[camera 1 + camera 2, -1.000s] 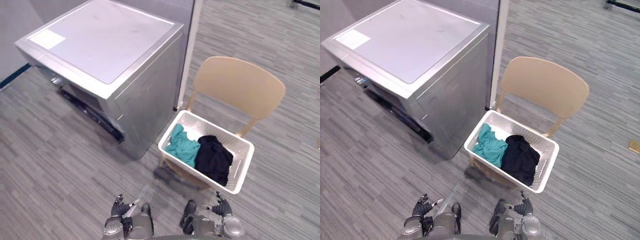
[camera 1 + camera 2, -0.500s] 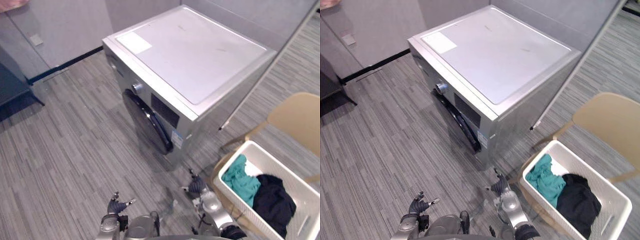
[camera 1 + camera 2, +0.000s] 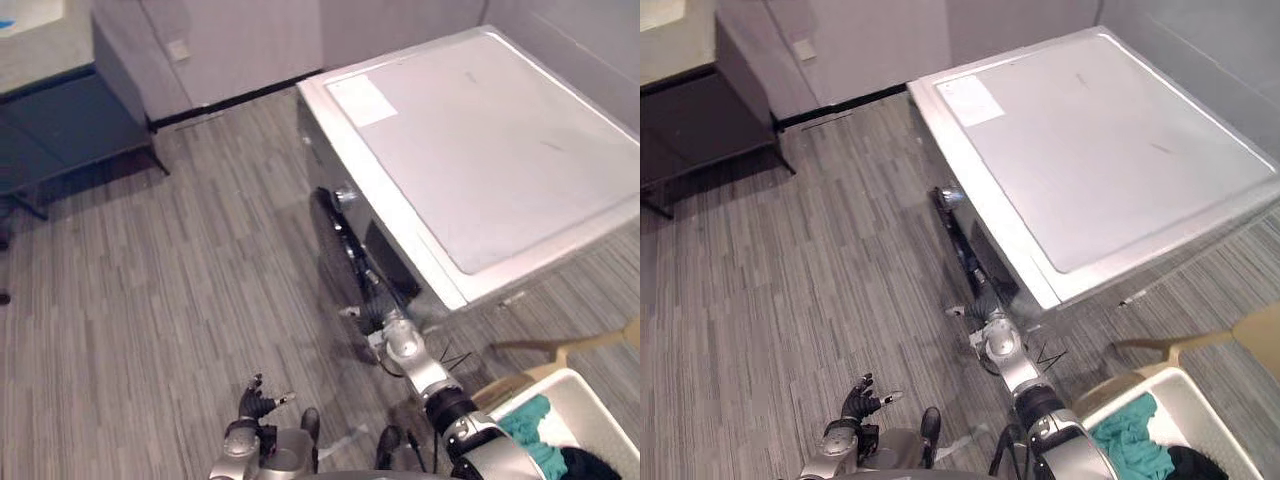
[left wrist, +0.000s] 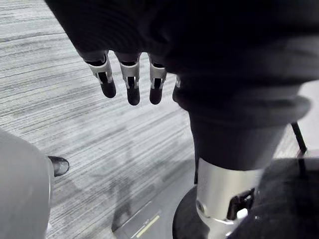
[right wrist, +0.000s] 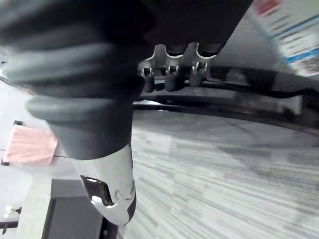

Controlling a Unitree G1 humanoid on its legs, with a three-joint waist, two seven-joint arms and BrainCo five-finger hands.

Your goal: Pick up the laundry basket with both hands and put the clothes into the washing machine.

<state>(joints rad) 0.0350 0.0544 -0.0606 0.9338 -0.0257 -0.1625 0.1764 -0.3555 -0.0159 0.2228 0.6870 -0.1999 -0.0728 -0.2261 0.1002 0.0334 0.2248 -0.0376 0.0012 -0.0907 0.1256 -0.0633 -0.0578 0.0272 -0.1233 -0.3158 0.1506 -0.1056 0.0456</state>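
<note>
Basket of clothes sits on the chair beside the washer, untouched. Right hand, fingers loosely straight, is at the door. Left hand hangs low, fingers relaxed and empty. Door-opening seems in hand; next, hook and pull its edge.

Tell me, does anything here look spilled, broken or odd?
Nothing stands out. The clothes lie inside the laundry basket, nothing spilled, and the right robot hand is at the dark door of the washing machine.
</note>
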